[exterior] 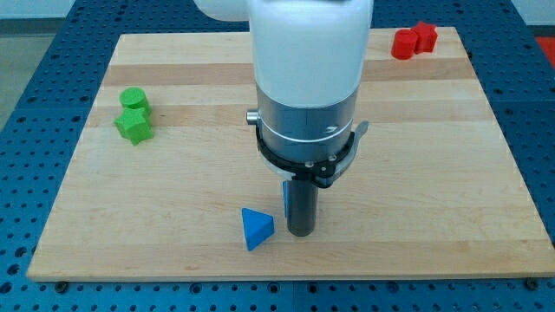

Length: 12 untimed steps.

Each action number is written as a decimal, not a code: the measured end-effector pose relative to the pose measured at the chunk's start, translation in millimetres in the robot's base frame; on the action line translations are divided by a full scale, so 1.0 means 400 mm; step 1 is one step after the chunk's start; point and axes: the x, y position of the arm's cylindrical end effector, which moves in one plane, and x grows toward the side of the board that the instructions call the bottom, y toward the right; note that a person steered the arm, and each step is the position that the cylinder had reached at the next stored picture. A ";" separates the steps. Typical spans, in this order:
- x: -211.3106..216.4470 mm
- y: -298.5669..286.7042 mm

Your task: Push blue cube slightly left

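The blue cube (285, 197) is almost wholly hidden behind my rod; only a thin blue sliver shows at the rod's left edge and a trace at its right. My tip (300, 232) rests on the board just in front of the cube, toward the view's bottom. A blue triangular block (256, 229) lies just to the left of the tip, a small gap apart.
A green cylinder (133, 98) and a green star-shaped block (133, 126) sit together at the view's left. Two red blocks (413, 41) sit at the top right corner of the wooden board (434, 173). The arm's white body covers the board's upper middle.
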 end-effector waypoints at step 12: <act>-0.069 0.009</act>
